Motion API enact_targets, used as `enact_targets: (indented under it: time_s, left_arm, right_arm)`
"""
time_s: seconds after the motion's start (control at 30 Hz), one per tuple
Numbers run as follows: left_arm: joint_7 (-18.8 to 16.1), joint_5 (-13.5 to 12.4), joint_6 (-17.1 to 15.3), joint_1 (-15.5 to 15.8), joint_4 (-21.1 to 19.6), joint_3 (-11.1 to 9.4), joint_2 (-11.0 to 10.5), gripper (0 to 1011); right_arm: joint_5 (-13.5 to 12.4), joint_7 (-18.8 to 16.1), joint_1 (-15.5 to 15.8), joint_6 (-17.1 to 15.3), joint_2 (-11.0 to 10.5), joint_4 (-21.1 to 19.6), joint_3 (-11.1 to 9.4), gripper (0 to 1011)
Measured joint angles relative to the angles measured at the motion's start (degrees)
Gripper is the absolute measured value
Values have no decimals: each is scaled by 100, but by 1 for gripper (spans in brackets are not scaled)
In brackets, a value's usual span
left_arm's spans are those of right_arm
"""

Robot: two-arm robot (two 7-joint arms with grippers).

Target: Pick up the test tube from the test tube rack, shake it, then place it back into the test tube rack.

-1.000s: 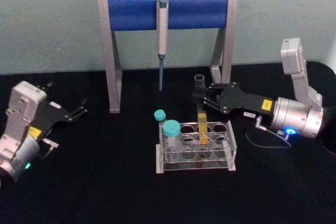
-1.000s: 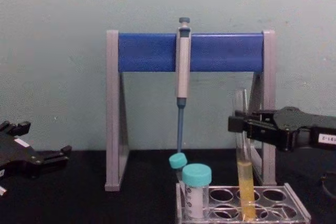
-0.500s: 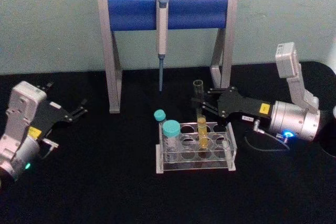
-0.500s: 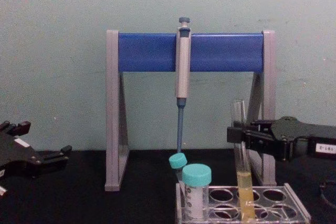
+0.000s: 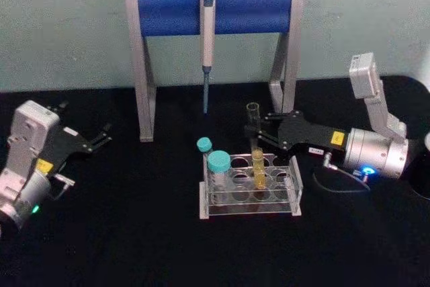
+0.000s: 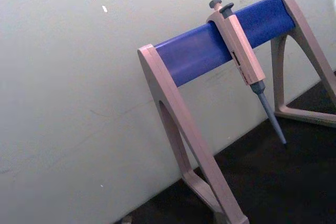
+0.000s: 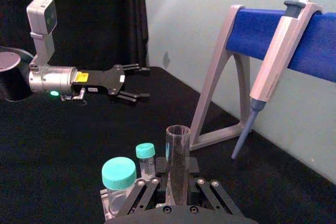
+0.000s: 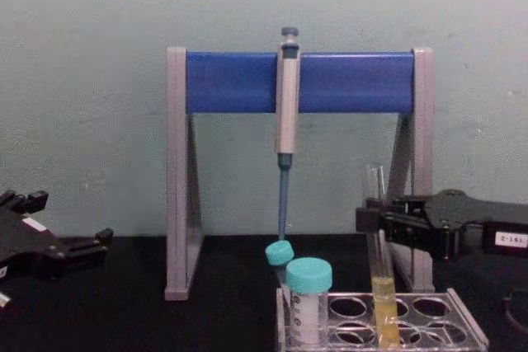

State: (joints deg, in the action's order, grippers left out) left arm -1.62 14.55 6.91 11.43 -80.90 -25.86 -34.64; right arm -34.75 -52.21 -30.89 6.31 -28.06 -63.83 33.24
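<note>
Two grippers sit over a black table. The right gripper [image 5: 254, 130] reaches in from the right side and its jaws are closed on the test tube [image 5: 255, 144], gripping it on its upper part, below the open rim. The tube stands upright in a hole of the test tube rack [image 5: 250, 201], in the middle of the rack's back rows, with yellow liquid in its lower part. In the chest view the right gripper [image 8: 369, 218] holds the tube [image 8: 380, 265] just above the rack [image 8: 462, 331]. Two teal-capped vials stand at the rack's left end: a larger one [image 5: 218, 169] in front and a smaller one [image 5: 204, 148] behind it. Behind the rack stands a grey and blue stand [image 5: 213, 13] against the wall, with a pipette [image 5: 207, 38] hanging from its blue bar, tip down. The left gripper [image 5: 104, 136] rests well apart at the table's left side, its jaws fully open and holding nothing.
</note>
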Motion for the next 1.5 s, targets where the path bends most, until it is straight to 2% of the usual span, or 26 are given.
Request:
enact_targets:
  time_s: [1.03, 1.13, 1.17, 1.2, 1.27, 1.3, 1.37, 1.4, 1.43, 1.5]
  left_arm:
    - [0, 0, 0, 0, 0, 0, 0, 1001]
    - [0, 0, 0, 0, 0, 0, 0, 1001]
    - [0, 0, 0, 0, 0, 0, 0, 1001]
    - [0, 0, 0, 0, 0, 0, 0, 1001]
    - [0, 0, 0, 0, 0, 0, 0, 1001]
    - [0, 0, 0, 0, 0, 0, 0, 1002]
    - [0, 0, 0, 0, 0, 0, 0, 1001]
    - [0, 0, 0, 0, 0, 0, 0, 1002]
    - [0, 0, 0, 0, 0, 0, 0, 1001]
    - [0, 0, 0, 0, 0, 0, 0, 1001]
  right_arm:
    - [40, 40, 19, -10, -17, -42, 4, 247]
    - [37, 38, 19, -10, -17, -41, 3, 330]
    - [37, 37, 19, -10, -17, -40, 3, 399]
    - [37, 37, 19, -10, -17, -40, 3, 399]
    - [36, 36, 19, -10, -17, -39, 3, 460]
    - [35, 35, 19, -10, -17, -39, 3, 524]
    - [34, 34, 19, -10, -17, -39, 3, 561]
    - [33, 34, 19, -10, -17, -39, 3, 621]
    - [33, 34, 19, -10, -17, -38, 3, 621]
    - [32, 34, 19, -10, -17, -38, 3, 705]
